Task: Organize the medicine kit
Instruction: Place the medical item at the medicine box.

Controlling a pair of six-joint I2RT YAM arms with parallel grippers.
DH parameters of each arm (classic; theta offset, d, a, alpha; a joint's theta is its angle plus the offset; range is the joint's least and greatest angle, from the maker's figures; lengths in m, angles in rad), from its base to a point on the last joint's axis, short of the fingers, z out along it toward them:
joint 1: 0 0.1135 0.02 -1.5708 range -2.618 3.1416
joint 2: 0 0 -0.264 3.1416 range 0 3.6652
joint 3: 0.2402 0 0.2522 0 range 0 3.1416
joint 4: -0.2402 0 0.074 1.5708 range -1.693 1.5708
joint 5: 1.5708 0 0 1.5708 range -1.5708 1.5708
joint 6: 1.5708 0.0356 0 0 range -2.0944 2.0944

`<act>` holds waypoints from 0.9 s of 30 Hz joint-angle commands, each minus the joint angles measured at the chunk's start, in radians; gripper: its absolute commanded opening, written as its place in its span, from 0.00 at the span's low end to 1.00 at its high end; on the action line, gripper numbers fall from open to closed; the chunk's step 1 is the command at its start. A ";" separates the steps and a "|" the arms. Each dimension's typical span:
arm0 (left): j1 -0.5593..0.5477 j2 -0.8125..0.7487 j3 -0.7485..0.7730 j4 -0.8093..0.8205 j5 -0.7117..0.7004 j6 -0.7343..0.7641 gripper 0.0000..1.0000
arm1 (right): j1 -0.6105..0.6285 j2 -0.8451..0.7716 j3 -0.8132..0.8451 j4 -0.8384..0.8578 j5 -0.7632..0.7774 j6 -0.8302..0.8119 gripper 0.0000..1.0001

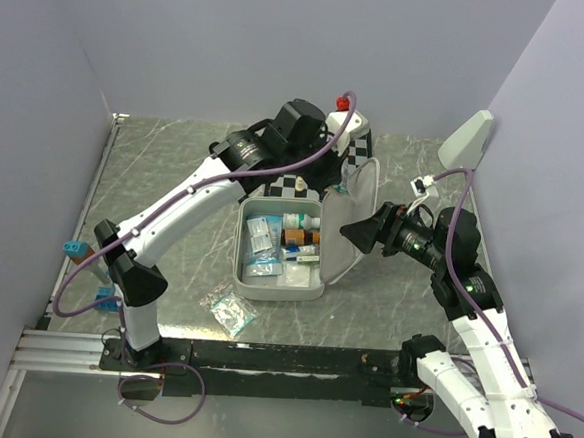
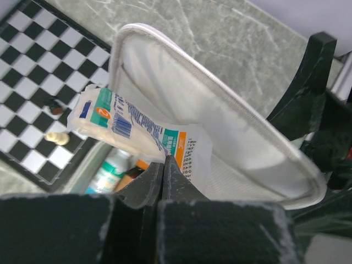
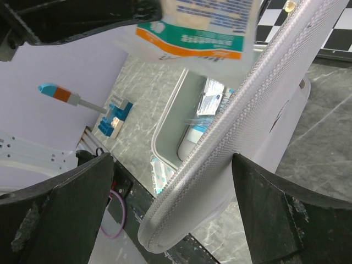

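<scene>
1. two arms meet at the medicine kit (image 1: 267,289), open on the counter (image 1: 175,171).
2. left fingers (image 2: 164,170) pinch a packet (image 2: 137,124), the lid (image 2: 236,137) pocket directly beyond.
3. right fingers (image 1: 355,233), wide, straddle the lid rim.

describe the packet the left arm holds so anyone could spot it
Find the open white case on the table, its lid standing up. In front of the lid's inner face, the left tool pinches a flat white packet. Unlike the items lying inside the case, it hangs in the air, with a teal-and-orange band and blue barcode.
</scene>
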 commanded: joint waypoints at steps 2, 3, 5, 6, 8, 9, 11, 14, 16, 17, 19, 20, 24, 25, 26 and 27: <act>-0.003 -0.094 -0.017 0.047 -0.045 0.098 0.01 | -0.008 -0.007 0.046 0.025 -0.003 0.001 0.94; -0.003 -0.096 -0.016 0.050 -0.039 0.101 0.01 | -0.008 -0.009 0.045 0.028 -0.006 0.004 0.94; -0.004 -0.096 -0.008 0.048 -0.023 0.106 0.01 | -0.009 -0.010 0.046 0.028 -0.007 0.006 0.94; -0.004 -0.094 -0.002 0.050 -0.022 0.108 0.01 | -0.008 -0.009 0.048 0.026 -0.007 0.006 0.94; -0.007 -0.089 0.006 0.048 -0.008 0.117 0.01 | -0.008 -0.012 0.051 0.023 -0.003 0.003 0.94; -0.012 -0.086 0.007 0.047 0.004 0.121 0.01 | -0.008 -0.012 0.051 0.022 -0.003 0.003 0.95; -0.039 -0.076 0.006 0.048 -0.002 0.138 0.01 | -0.008 -0.012 0.054 0.019 -0.003 0.003 0.95; -0.073 -0.047 0.021 0.030 -0.018 0.161 0.01 | -0.008 -0.009 0.060 0.019 -0.006 0.004 0.95; -0.085 -0.036 0.029 0.028 -0.014 0.163 0.01 | -0.010 -0.009 0.060 0.017 -0.006 0.004 0.95; -0.088 -0.028 0.032 0.025 -0.003 0.161 0.01 | -0.008 -0.009 0.062 0.019 -0.006 0.004 0.94; -0.095 -0.019 0.044 0.021 0.011 0.158 0.01 | -0.009 -0.007 0.063 0.020 -0.009 0.006 0.95; -0.098 -0.014 0.046 0.021 0.018 0.161 0.01 | -0.010 -0.007 0.063 0.020 -0.010 0.007 0.94; -0.110 0.006 0.050 0.018 0.018 0.161 0.01 | -0.009 -0.006 0.062 0.025 -0.012 0.009 0.95; -0.110 0.010 0.052 0.018 0.024 0.158 0.01 | -0.010 -0.009 0.060 0.023 -0.012 0.010 0.95; -0.111 0.016 0.052 0.019 0.030 0.155 0.01 | -0.011 -0.007 0.060 0.028 -0.012 0.010 0.95; -0.111 0.024 0.055 0.021 0.037 0.151 0.01 | -0.010 -0.007 0.059 0.028 -0.012 0.010 0.95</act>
